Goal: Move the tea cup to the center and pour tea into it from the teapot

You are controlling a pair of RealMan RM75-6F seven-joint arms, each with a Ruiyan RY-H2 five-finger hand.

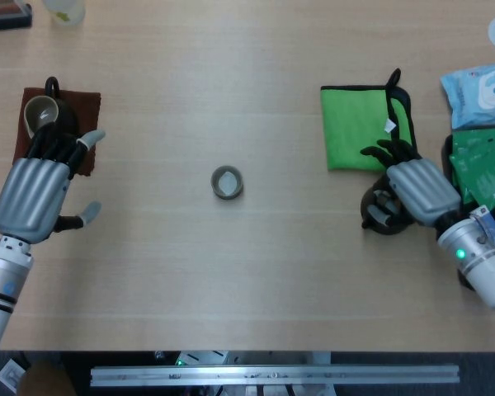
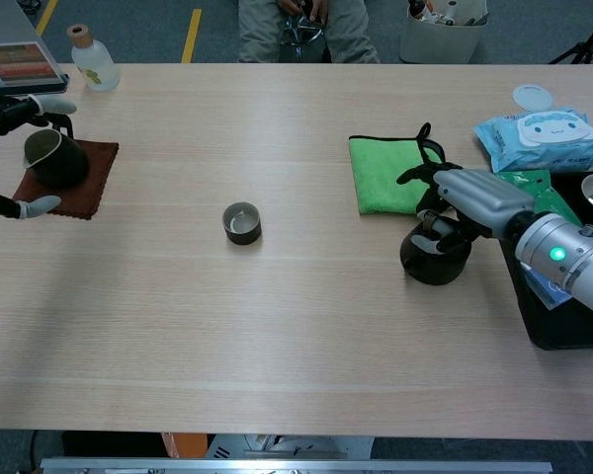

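Observation:
The small dark tea cup (image 1: 227,182) (image 2: 242,222) stands alone at the middle of the table. A dark open-topped teapot (image 1: 43,114) (image 2: 51,158) with a loop handle sits on a brown mat (image 1: 89,103) at far left. My left hand (image 1: 35,196) hovers just in front of it, fingers spread beside the pot, holding nothing. At the right, my right hand (image 1: 417,190) (image 2: 474,202) lies over a second dark round pot (image 1: 382,216) (image 2: 433,262). Its fingers stretch out above that pot, and the thumb is against it.
A green cloth (image 1: 359,128) (image 2: 385,173) lies just behind the right hand. Wipes packet (image 2: 539,138), green packets (image 1: 478,165) and a black tray (image 2: 563,331) crowd the right edge. A small bottle (image 2: 91,64) stands at the back left.

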